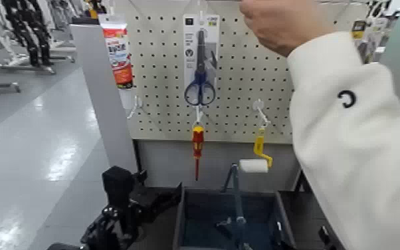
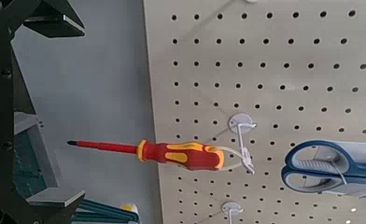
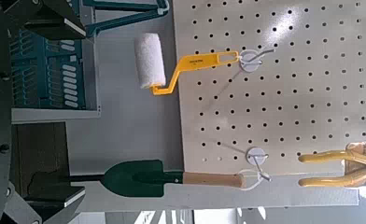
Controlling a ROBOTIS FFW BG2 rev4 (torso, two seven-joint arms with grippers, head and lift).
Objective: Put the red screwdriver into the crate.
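Head view: person's hand (image 1: 284, 25) raised at pegboard (image 1: 156, 66) top.

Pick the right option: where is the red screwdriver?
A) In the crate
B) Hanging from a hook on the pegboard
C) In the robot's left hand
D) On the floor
B: the screwdriver hangs by a loop from a pegboard hook, its tip above the crate.
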